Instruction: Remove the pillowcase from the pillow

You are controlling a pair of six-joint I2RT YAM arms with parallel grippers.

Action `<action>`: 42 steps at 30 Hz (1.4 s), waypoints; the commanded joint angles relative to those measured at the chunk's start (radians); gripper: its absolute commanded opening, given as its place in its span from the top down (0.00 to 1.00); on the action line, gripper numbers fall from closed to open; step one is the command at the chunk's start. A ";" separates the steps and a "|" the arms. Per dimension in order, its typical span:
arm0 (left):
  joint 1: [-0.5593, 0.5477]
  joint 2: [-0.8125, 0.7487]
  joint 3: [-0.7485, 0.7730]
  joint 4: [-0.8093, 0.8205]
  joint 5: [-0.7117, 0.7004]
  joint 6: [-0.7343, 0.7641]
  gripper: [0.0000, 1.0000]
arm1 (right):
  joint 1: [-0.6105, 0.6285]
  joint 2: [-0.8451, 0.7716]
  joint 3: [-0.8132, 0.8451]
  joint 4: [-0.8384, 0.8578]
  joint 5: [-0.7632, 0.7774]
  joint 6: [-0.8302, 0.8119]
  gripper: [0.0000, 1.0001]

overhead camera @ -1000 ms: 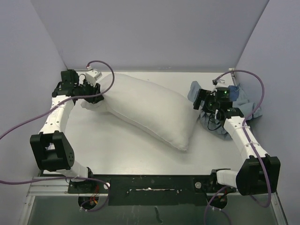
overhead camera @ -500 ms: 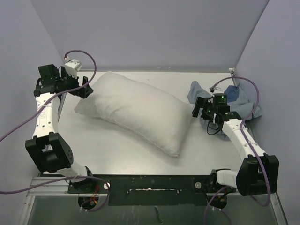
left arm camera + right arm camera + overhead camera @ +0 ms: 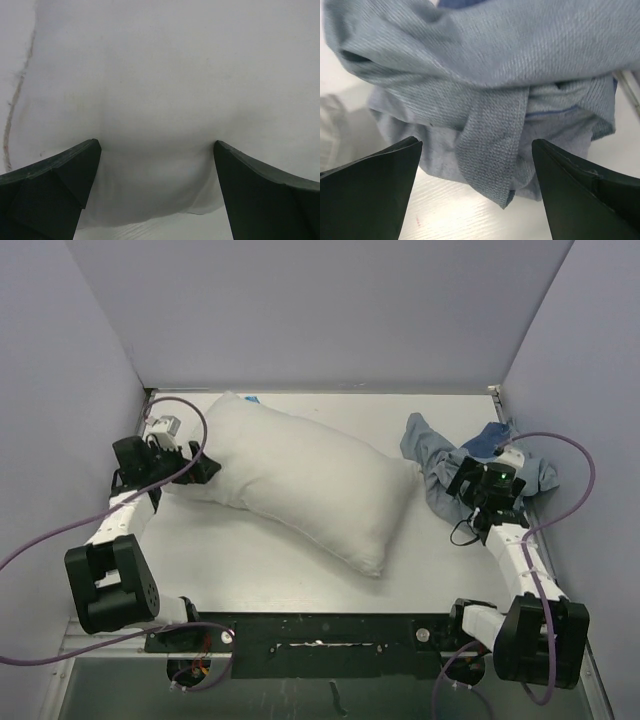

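Note:
The plump white pillow (image 3: 300, 475) lies bare, slanting across the middle of the table, and its end fills the left wrist view (image 3: 160, 90). The blue pillowcase (image 3: 440, 455) lies crumpled in a heap at the right, apart from the pillow, and its folds hang close in the right wrist view (image 3: 485, 75). My left gripper (image 3: 195, 468) stands open at the pillow's left end, fingers (image 3: 55, 185) wide with nothing pinched between them. My right gripper (image 3: 478, 485) is open over the heap, its fingers (image 3: 580, 195) low over the tabletop.
Grey walls close in the table at the back and both sides. Purple cables loop from each arm. A small blue bit (image 3: 250, 399) shows at the pillow's far corner. Bare tabletop (image 3: 240, 560) runs along the front between the arm bases.
My left gripper let go of the pillow's left corner, opened wide, swung out and came back low to that end. The pillow settled flat. My right arm drew back toward the right.

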 commanded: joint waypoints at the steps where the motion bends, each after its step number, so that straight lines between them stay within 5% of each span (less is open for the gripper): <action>1: -0.013 -0.037 -0.190 0.342 -0.054 -0.070 0.02 | -0.008 0.029 -0.065 0.163 0.044 0.044 0.02; 13: -0.050 0.055 -0.479 0.794 -0.262 -0.057 0.02 | 0.010 0.110 -0.314 0.773 -0.017 -0.086 0.02; 17: -0.064 0.146 -0.604 1.109 -0.302 -0.065 0.02 | 0.019 0.182 -0.357 0.933 -0.033 -0.138 0.02; 22: -0.161 0.224 -0.686 1.312 -0.426 0.008 0.02 | 0.046 0.298 -0.415 1.116 -0.067 -0.210 0.02; 26: -0.201 0.195 -0.581 1.068 -0.539 0.007 0.02 | 0.113 0.610 -0.506 1.610 -0.070 -0.313 0.02; 29: -0.240 0.200 -0.535 0.973 -0.621 0.019 0.02 | 0.126 0.509 -0.332 1.153 -0.010 -0.276 0.02; 31: -0.238 0.205 -0.545 1.008 -0.618 0.019 0.02 | 0.173 0.541 -0.229 1.008 -0.011 -0.339 0.02; 42: -0.237 0.201 -0.549 1.010 -0.622 0.017 0.02 | 0.162 0.540 -0.266 1.083 -0.044 -0.354 0.02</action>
